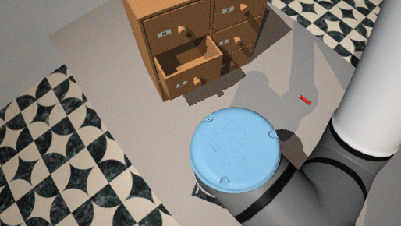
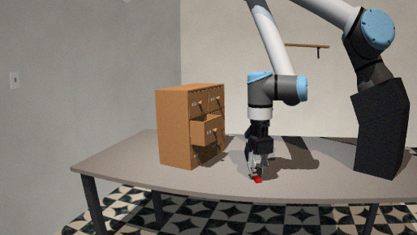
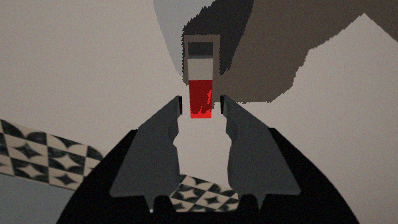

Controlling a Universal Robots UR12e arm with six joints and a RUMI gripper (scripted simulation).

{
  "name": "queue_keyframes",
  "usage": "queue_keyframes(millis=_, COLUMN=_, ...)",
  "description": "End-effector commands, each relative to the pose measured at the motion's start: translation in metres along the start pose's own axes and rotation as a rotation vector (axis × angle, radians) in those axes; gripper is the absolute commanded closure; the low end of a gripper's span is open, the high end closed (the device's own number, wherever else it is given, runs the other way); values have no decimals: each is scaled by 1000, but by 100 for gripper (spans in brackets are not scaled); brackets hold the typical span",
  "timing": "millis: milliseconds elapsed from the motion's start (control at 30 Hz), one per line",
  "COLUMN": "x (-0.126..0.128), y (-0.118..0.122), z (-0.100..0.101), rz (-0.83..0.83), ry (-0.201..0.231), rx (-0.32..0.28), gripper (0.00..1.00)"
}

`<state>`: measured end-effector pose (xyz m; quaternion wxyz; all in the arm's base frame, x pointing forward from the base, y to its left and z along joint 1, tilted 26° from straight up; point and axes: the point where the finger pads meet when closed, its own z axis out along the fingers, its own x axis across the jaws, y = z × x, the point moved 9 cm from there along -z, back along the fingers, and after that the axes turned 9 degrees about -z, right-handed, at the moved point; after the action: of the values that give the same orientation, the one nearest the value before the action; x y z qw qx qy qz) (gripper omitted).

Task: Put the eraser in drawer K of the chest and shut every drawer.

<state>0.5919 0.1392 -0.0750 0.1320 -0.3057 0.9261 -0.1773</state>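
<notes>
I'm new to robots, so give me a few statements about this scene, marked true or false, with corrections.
1. The chest stands upright. True.
2. The eraser is inside a drawer. False: it lies on the table.
3. One drawer is pulled out. True.
4. The gripper is clamped on the eraser. False: its fingers stand apart, with gaps on both sides of it.
</notes>
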Motion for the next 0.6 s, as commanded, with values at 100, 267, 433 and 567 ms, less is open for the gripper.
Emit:
queue_keyframes(millis=100, x=0, y=0, z=0, rz=0, ry=-1, rx=0, gripper=77)
queue_keyframes(millis=267, x=0, y=0, z=0, rz=0, ry=-1, rx=0, gripper=77)
queue_keyframes(millis=433, x=0, y=0, z=0, rz=0, ry=-1, rx=0, gripper=77)
queue_keyframes(millis=567, x=0, y=0, z=1, rz=0, ry=-1, rx=0, gripper=77)
